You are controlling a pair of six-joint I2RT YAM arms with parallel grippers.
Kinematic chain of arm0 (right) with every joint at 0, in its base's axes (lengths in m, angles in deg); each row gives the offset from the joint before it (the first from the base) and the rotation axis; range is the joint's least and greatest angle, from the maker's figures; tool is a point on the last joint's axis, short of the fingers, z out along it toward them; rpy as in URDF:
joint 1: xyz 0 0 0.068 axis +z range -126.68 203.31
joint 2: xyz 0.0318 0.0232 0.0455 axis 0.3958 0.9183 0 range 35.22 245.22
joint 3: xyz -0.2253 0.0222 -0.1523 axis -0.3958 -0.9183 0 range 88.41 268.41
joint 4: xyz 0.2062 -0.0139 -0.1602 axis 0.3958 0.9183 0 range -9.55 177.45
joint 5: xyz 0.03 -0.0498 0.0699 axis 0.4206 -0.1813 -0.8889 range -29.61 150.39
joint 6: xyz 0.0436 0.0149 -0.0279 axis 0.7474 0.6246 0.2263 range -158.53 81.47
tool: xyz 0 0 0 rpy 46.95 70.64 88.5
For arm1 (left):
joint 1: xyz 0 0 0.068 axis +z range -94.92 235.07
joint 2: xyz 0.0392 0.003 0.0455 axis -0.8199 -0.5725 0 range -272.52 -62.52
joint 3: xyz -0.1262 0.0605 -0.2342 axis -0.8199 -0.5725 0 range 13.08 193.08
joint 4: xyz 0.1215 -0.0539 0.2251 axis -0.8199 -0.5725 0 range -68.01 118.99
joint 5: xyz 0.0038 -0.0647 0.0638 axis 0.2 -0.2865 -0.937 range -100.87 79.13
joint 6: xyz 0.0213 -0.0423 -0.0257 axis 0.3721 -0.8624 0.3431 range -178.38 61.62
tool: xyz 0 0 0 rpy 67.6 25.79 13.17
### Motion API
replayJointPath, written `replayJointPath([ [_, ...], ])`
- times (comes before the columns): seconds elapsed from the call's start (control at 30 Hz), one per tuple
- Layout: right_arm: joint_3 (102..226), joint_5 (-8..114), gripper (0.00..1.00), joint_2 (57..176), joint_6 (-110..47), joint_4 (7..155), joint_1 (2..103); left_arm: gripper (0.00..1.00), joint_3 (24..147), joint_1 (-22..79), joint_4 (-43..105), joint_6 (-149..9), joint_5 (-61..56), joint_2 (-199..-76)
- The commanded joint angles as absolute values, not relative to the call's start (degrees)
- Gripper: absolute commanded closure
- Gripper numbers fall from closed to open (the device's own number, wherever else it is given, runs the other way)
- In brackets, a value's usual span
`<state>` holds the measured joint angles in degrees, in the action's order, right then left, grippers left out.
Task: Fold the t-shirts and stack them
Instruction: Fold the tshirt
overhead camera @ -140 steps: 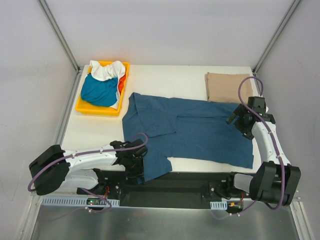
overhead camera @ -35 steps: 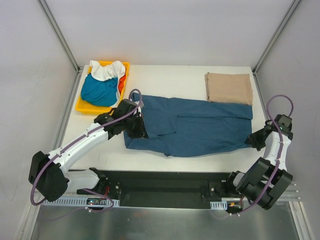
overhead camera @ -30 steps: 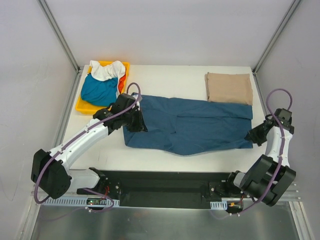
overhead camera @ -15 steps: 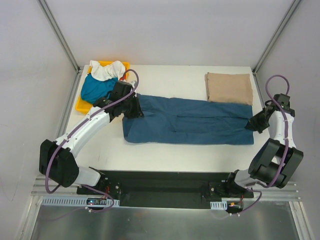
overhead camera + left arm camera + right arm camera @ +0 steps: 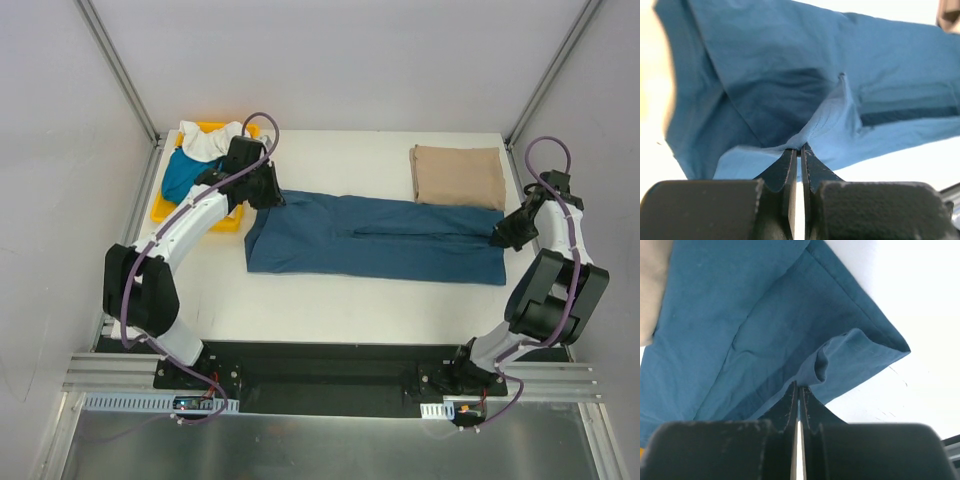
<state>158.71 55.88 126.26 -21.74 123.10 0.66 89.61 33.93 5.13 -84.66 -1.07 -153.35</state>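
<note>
Navy t-shirt (image 5: pixel 375 240) lies on the table (image 5: pixel 330 300) as a long flat band, its left end just right of the yellow tray (image 5: pixel 158 212) and the rest running away to the tray's right. Lengthwise fold looks laid over: a doubled layer shows along the far side. Left gripper (image 5: pixel 268 195) is at the shirt's far-left corner, touching distance from the tray's right side, jaws pressed together with a pinch of blue cloth between them. Right gripper (image 5: pixel 500 235) is at the opposite end, well right of the tray, jaws likewise closed on a raised pucker of hem. Beige t-shirt (image 5: pixel 457 176) is already folded into a neat rectangle, far to the tray's right near the back edge. Teal t-shirt (image 5: pixel 180 172) and white t-shirt (image 5: pixel 200 138) sit bunched in the tray, unfolded; no orange-red visible here. Judgement: one shirt done, navy roughly midway, cross-folds and stacking on the beige left, then the tray's contents
</note>
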Motion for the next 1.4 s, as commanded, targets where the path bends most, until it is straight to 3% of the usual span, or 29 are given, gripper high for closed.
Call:
replayJointPath([
  [0.0, 162.1, 59.5, 0.99, 128.4, -20.0, 123.5, 1.1, 1.0, 93.8, 35.4, 6.4, -82.8, -0.7, -156.6],
  [0.27, 166.8, 62.1, 0.97, 135.8, -19.5, 123.1, 1.4, 1.0, 100.1, 36.0, 6.8, -80.9, 1.7, -166.0],
  [0.4, 170.1, 63.2, 0.88, 139.5, -19.6, 124.4, 1.6, 0.74, 102.7, 36.9, 6.6, -80.2, 0.6, -170.1],
  [0.43, 171.2, 63.6, 0.79, 140.1, -19.7, 125.3, 1.6, 0.6, 103.9, 37.3, 6.1, -80.4, -0.1, -170.9],
  [0.47, 171.6, 64.0, 0.72, 140.3, -19.8, 125.7, 1.6, 0.29, 104.2, 37.5, 5.8, -80.6, -1.5, -171.0],
  [0.5, 171.8, 64.2, 0.49, 140.2, -19.9, 126.4, 1.7, 0.14, 104.6, 37.6, 5.3, -81.4, -2.3, -170.8],
  [0.53, 172.1, 64.9, 0.39, 139.9, -19.7, 126.8, 1.7, 0.04, 104.7, 37.7, 5.3, -81.4, -2.7, -169.8],
  [0.57, 172.0, 65.2, 0.32, 138.8, -19.6, 127.0, 1.8, 0.01, 104.7, 37.7, 5.3, -81.5, -2.7, -169.2],
  [0.6, 171.9, 66.3, 0.22, 138.2, -19.8, 127.4, 2.0, 0.01, 104.6, 37.6, 5.3, -81.8, -2.1, -168.6],
  [0.7, 170.9, 68.2, 0.06, 135.1, -21.0, 128.0, 3.0, 0.01, 103.5, 37.3, 5.4, -82.6, 0.9, -166.0],
  [0.77, 170.1, 68.7, 0.02, 133.7, -23.0, 128.1, 3.6, 0.01, 101.6, 36.8, 5.4, -83.2, 2.3, -164.4],
  [0.97, 170.8, 64.6, 0.04, 133.5, -31.0, 126.8, 9.3, 0.01, 95.1, 32.5, 7.6, -86.2, 5.2, -163.2],
  [1.13, 175.4, 65.5, 0.04, 140.0, -36.1, 123.5, 18.0, 0.01, 90.6, 31.1, 12.4, -89.2, 7.4, -164.6],
  [1.37, 180.1, 60.9, 0.04, 148.4, -34.5, 121.1, 21.7, 0.01, 93.0, 31.7, 18.6, -91.0, 7.2, -173.4],
])
